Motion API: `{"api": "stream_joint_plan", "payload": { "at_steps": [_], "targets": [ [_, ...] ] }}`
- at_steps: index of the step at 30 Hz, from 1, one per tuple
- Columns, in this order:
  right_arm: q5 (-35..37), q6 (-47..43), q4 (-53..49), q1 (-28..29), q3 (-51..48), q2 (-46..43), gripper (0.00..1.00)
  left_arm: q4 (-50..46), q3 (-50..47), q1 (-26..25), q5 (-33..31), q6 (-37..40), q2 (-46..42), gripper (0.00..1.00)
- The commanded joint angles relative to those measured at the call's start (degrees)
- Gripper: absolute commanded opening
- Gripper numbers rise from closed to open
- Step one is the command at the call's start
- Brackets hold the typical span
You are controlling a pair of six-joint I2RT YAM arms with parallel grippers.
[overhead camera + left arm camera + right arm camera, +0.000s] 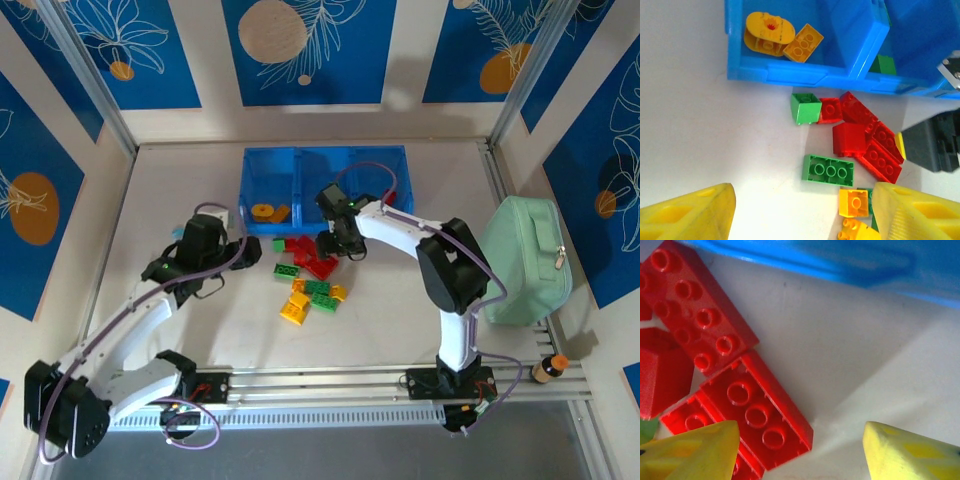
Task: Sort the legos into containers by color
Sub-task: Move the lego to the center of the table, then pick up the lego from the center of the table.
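Legos (pixel 855 137): studded red, green, yellow bricks, lay clustered beside blue tray (pixel 790 75); left gripper (pixel 802 200), right gripper (pixel 801 432) stood spread, empty.

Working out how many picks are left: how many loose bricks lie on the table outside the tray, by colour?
Red bricks: 5
Green bricks: 4
Yellow-orange bricks: 4
Total: 13. Some overlap, so give or take one.
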Motion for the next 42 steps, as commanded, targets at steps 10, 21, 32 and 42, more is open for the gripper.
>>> {"api": "stream_joint_plan", "payload": {
  "at_steps": [10,21,32,42],
  "targets": [
    [3.0,1.8,-2.7,0.0,0.5,4.0,0.57,-4.0,-2.6,-0.5,-2.2,-0.7,-3.5,0.72],
    [8.1,5.2,-2.1,-3.3,-16.4,-9.9,0.56,-2.2,-3.4,-0.5,-1.6,-0.6,-2.9,0.72],
    [2.2,0.1,4.2,-0.7,-20.3,-16.6,0.67,-1.9,-2.8,-0.7,-1.3,-0.9,-3.1,0.72],
    [2.8,-1.1,4.7,-2.0,-20.6,-10.7,0.64,-1.9,-4.4,-0.8,-1.7,-1.3,-4.2,0.72]
  ]
}}
